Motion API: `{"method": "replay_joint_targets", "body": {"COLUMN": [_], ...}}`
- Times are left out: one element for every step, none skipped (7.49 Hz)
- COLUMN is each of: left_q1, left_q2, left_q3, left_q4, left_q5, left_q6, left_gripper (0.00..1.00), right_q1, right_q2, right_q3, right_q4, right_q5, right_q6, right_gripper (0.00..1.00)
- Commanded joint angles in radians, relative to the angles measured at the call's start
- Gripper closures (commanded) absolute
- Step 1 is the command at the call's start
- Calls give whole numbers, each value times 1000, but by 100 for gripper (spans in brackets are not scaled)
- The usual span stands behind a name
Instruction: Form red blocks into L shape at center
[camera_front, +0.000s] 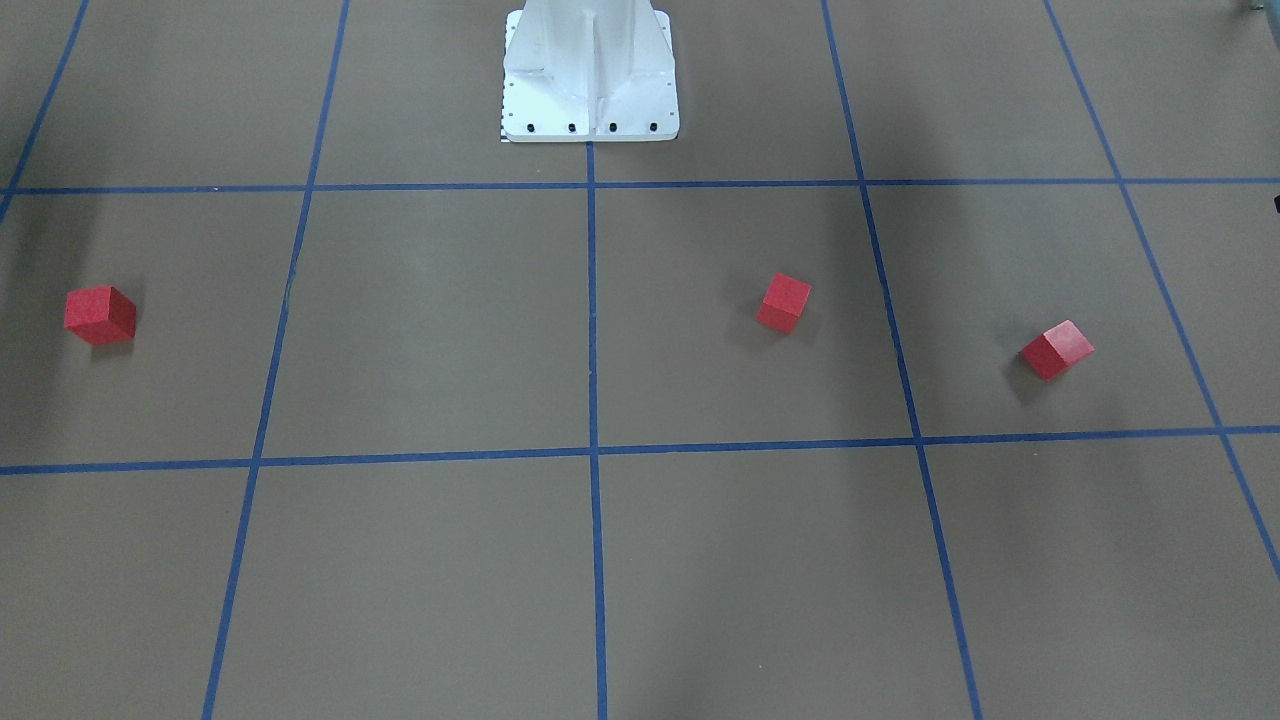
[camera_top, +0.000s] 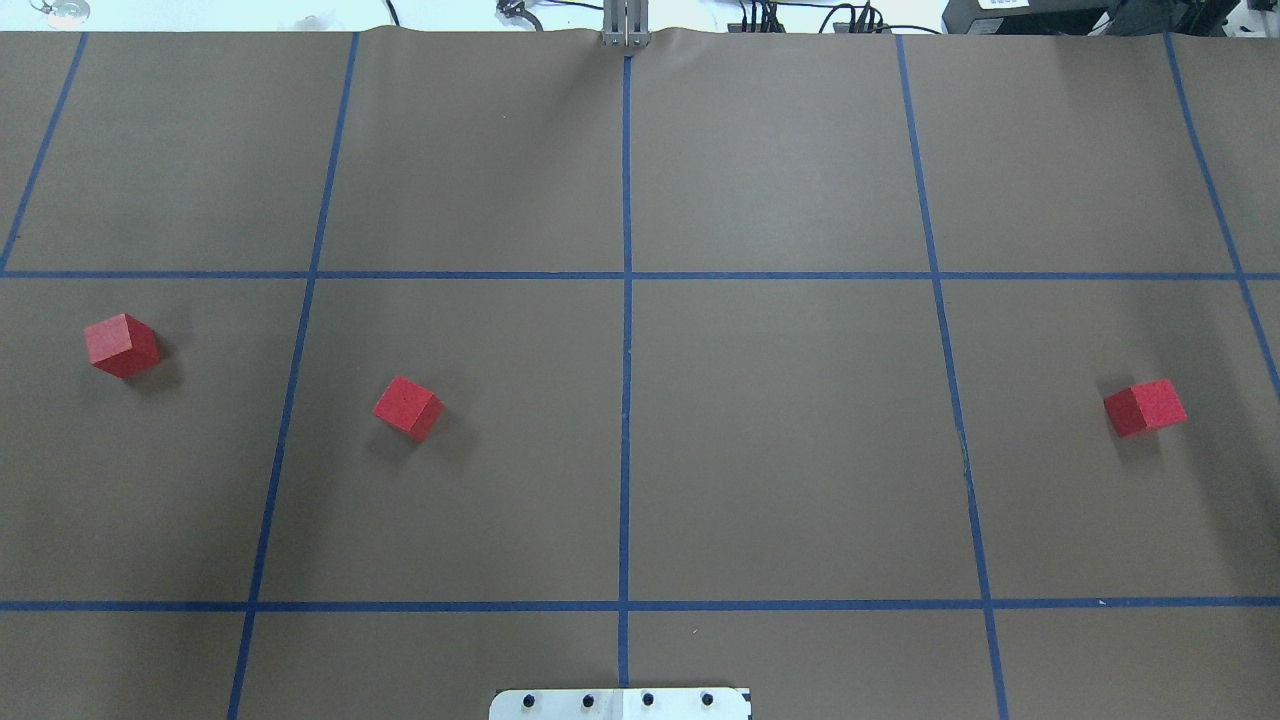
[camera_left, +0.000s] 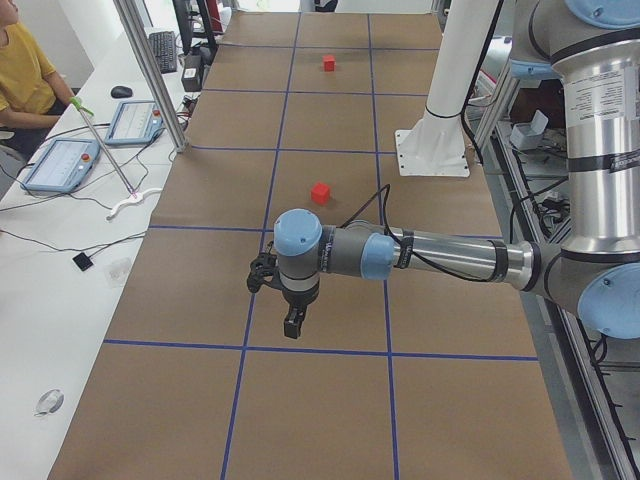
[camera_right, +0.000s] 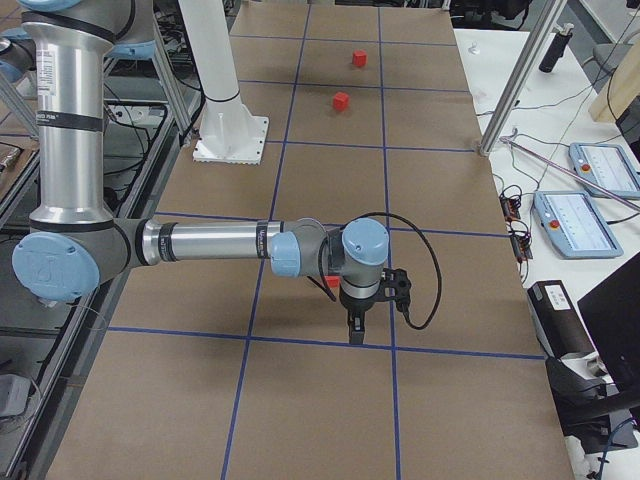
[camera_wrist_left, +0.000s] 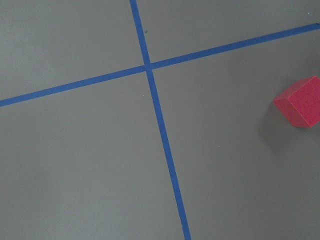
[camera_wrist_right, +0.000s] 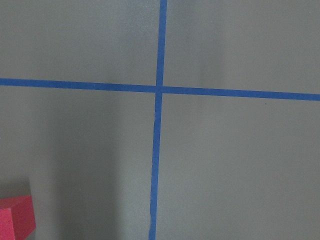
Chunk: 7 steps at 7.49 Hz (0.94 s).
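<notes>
Three red blocks lie apart on the brown table: one at the far left (camera_top: 122, 345), one left of centre (camera_top: 408, 408), one at the far right (camera_top: 1146, 407). In the front-facing view they are at the right (camera_front: 1056, 350), right of centre (camera_front: 784, 303) and left (camera_front: 100, 314). My left gripper (camera_left: 290, 325) hangs above the table and shows only in the exterior left view; I cannot tell whether it is open. My right gripper (camera_right: 353, 330) shows only in the exterior right view; I cannot tell its state. One block edges into each wrist view (camera_wrist_left: 300, 102) (camera_wrist_right: 15, 222).
Blue tape lines (camera_top: 626, 400) divide the table into grid squares. The white robot pedestal (camera_front: 590, 80) stands at the table's robot-side edge. Beside the far edge is a desk with tablets (camera_left: 60, 165) and a seated person (camera_left: 25, 70).
</notes>
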Motion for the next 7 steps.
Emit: {"method": "replay_joint_targets", "body": {"left_q1": [0,0,0,0,0,-2,-2], "left_q2": [2,2,2,0,-2,-2,-2], "left_q3": [-11,-14,-16,-16,-16,-14,-26], "left_q4": [-2,0,0,0,0,-3,-3], "left_q5": [-1,-2,1,6,4,-5,-5], "left_q6": [2,0,0,0,-5,-8,-8], "left_gripper": [0,0,0,0,0,0,0], "right_q1": [-1,-2,-2,-2,-2,-4,-4], "right_q2": [0,0,0,0,0,2,0], "right_q3": [0,2,9,11,6,5,2], "right_q4": [0,0,2,12,61,114,188], "right_q5": [2,2,3,3,2,3,3], "right_q6": [-1,1,-1,-2,2,4,7], "right_gripper": [1,1,1,1,1,1,1]}}
